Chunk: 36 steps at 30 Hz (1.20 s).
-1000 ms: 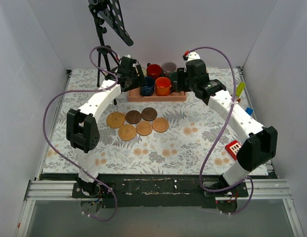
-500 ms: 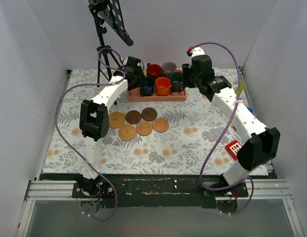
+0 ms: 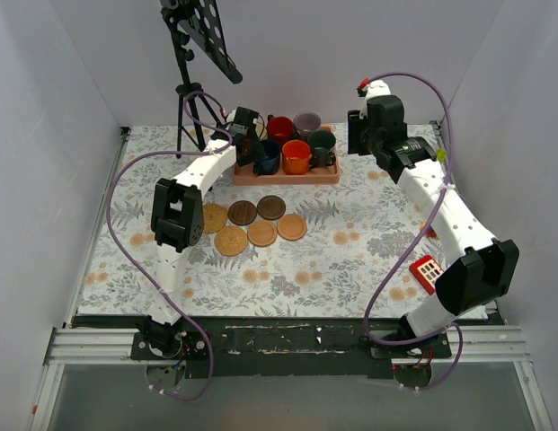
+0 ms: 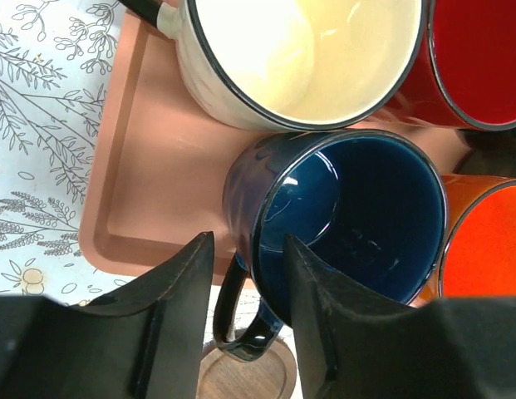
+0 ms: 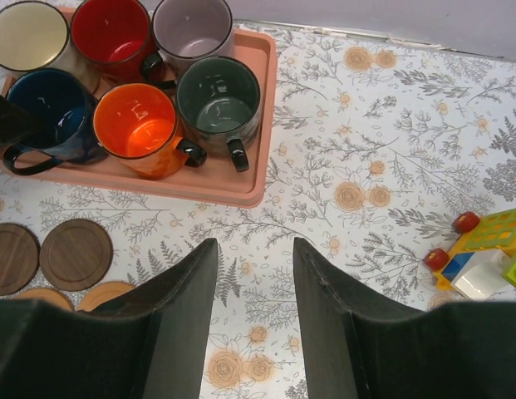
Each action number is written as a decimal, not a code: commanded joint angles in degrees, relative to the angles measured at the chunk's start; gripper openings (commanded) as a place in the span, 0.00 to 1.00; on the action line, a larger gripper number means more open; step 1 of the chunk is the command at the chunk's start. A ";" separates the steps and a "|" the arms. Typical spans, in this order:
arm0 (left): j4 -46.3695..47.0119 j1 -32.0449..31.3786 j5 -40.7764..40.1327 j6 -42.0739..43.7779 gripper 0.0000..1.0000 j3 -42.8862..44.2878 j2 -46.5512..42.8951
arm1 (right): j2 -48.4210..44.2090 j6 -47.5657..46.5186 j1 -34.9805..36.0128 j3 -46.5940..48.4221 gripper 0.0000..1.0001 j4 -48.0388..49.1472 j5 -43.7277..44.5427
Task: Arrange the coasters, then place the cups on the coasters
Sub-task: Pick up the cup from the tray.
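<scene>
Six cups stand in a pink tray (image 3: 287, 177) at the back: cream (image 5: 29, 37), red (image 5: 108, 33), grey-lilac (image 5: 191, 29), dark green (image 5: 218, 100), orange (image 5: 135, 125) and navy blue (image 4: 349, 216). My left gripper (image 4: 245, 241) straddles the navy cup's near wall beside its handle. One finger is inside the rim; the other stands outside with a narrow gap. Several coasters (image 3: 252, 224), dark brown and tan, lie in two rows in front of the tray. My right gripper (image 5: 251, 245) hovers open and empty over the cloth, right of the tray.
A black stand (image 3: 193, 54) rises at the back left near the left arm. A small red and white toy (image 3: 425, 268) lies at the right, beside the right arm, with a colourful block toy (image 5: 490, 249) nearby. White walls close in on three sides.
The left gripper has moved onto the navy cup and its jaws have narrowed around the wall. The right arm has drawn back to the right, away from the tray.
</scene>
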 commanded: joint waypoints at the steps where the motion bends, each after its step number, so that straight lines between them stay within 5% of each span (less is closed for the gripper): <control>1: -1.09 0.31 -1.10 0.47 0.35 2.54 -0.62 | -3.29 -0.95 -0.94 -0.10 0.49 1.21 -0.13; 16: -0.03 0.31 -0.93 2.49 0.00 2.45 -1.32 | -4.26 -1.04 -1.12 -1.68 0.48 2.17 -0.39; 36: 7.79 -0.04 0.30 5.13 0.00 -3.34 -10.45 | -4.35 -1.12 -1.21 -2.21 0.48 2.35 -0.04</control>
